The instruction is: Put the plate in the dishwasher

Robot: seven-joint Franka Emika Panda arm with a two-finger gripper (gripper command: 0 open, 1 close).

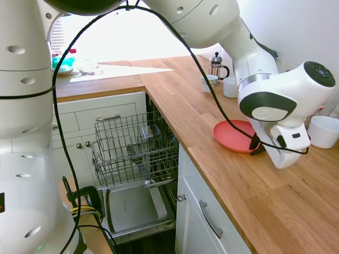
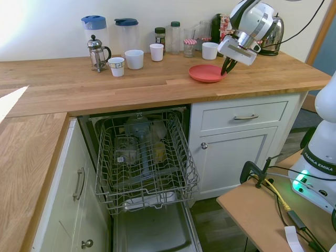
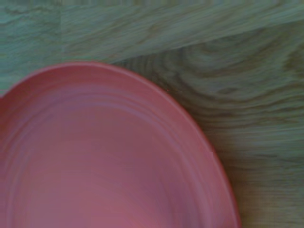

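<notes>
- The long wooden L-shaped desk carries everything, above white cabinet fronts.
- The built-in dishwasher stands open below it, grey steel-lined door dropped down, grey wire rack pulled out.
- The round, shallow coral-red plate lies flat on the desk, right of the dishwasher opening in the second exterior view.
- The claw sits at the plate's rim; clenched or released, I cannot tell.
- White mugs stand behind.
</notes>
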